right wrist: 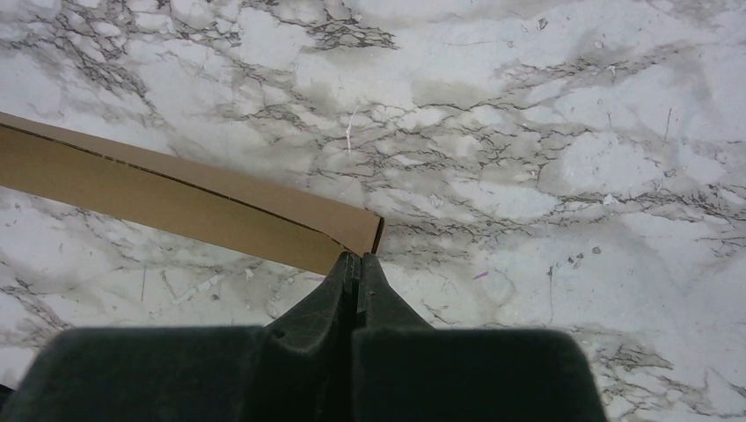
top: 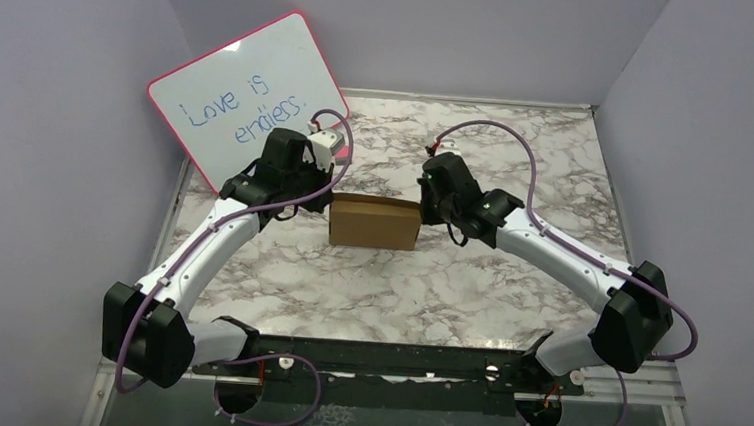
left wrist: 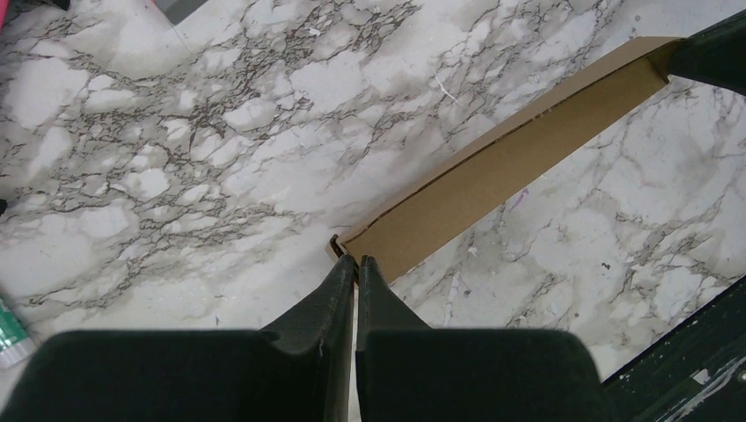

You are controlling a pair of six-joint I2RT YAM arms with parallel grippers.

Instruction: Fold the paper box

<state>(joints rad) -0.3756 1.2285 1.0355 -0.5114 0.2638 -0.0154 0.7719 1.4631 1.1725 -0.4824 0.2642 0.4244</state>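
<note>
The paper box (top: 375, 223) is a shallow brown cardboard box standing upright on the marble table, mid-table between the two arms. My left gripper (top: 331, 203) is at its left end and my right gripper (top: 424, 208) is at its right end. In the left wrist view the jaws (left wrist: 356, 261) are shut, with the tips touching the box's near corner (left wrist: 510, 167). In the right wrist view the jaws (right wrist: 359, 258) are shut, with the tips against the box's end corner (right wrist: 176, 198). Neither gripper visibly holds cardboard between its fingers.
A pink-rimmed whiteboard (top: 246, 99) with handwriting leans at the back left, just behind the left arm. Purple walls enclose the table on three sides. A green-and-white object (left wrist: 9, 330) shows at the left edge of the left wrist view. The right gripper's black body (left wrist: 713, 53) sits at the box's far end.
</note>
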